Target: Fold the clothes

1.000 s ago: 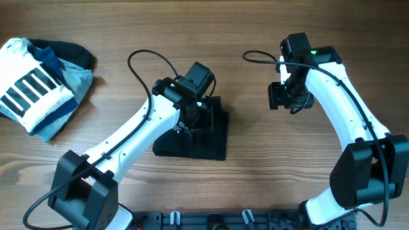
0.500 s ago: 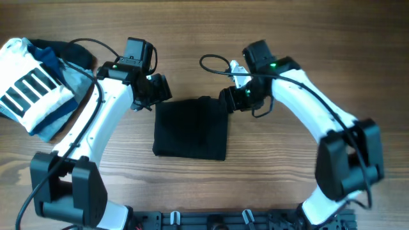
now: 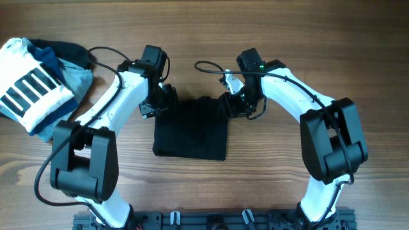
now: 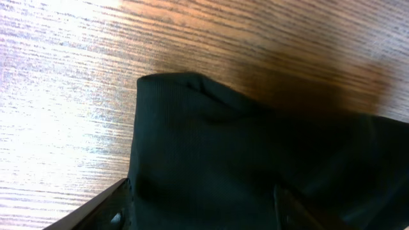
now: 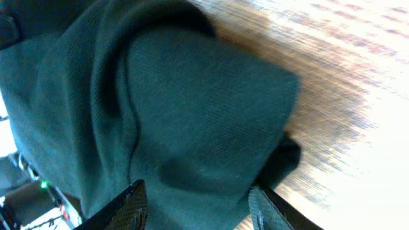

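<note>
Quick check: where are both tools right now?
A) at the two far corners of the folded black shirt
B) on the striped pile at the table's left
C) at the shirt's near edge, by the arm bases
A: the left tool and right tool each sit at a far corner of the black shirt.

**My two arms, quick look**

Left arm [image 3: 118, 97] and right arm [image 3: 294, 89] are both smooth white shells with chunky black joints [image 3: 83, 171]. A thin black cable [image 3: 105, 49] loops off each one near the wrist. The right one's got a tiny green light [image 3: 261, 66]. My fingertips [image 5: 131, 201] are plain matte black, kinda angular.
</note>
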`<state>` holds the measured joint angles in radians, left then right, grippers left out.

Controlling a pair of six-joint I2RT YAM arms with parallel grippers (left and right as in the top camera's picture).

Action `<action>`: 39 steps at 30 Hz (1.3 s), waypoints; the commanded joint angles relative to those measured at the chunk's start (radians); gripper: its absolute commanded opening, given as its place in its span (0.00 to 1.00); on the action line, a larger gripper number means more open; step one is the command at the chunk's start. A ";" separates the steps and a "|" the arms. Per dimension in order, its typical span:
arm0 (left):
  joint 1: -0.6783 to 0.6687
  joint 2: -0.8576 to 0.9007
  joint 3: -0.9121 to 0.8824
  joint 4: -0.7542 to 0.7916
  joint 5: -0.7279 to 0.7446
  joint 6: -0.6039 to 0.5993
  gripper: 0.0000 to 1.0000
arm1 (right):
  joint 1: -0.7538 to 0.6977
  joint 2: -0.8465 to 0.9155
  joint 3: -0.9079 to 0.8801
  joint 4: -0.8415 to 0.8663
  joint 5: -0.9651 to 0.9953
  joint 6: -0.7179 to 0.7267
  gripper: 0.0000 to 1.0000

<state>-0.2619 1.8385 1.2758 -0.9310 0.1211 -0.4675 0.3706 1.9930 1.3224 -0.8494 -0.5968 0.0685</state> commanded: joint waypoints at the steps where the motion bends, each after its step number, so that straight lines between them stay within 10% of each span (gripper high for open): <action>1: -0.001 0.010 0.002 -0.004 0.012 0.019 0.71 | 0.010 -0.022 -0.006 -0.005 -0.048 -0.043 0.27; 3: -0.001 0.010 0.002 -0.004 0.012 0.019 0.70 | 0.010 -0.022 -0.006 -0.020 -0.048 -0.041 0.04; 10: -0.001 0.010 0.002 -0.027 0.012 0.019 0.70 | 0.010 -0.022 -0.006 -0.267 0.340 0.096 0.04; 14: -0.001 0.010 0.002 -0.027 0.011 0.019 0.70 | 0.009 -0.023 -0.005 -0.215 0.342 0.089 0.34; 22: -0.005 0.010 -0.066 -0.061 -0.043 0.014 0.69 | 0.022 -0.174 0.034 -0.271 0.060 0.006 0.07; 39: -0.005 -0.027 -0.294 -0.206 0.119 -0.124 0.69 | 0.174 -0.136 -0.253 0.011 0.277 0.043 0.14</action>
<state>-0.2611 1.8091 1.0061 -1.1316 0.1555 -0.5648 0.5446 1.8317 1.0779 -0.8799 -0.4572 0.0822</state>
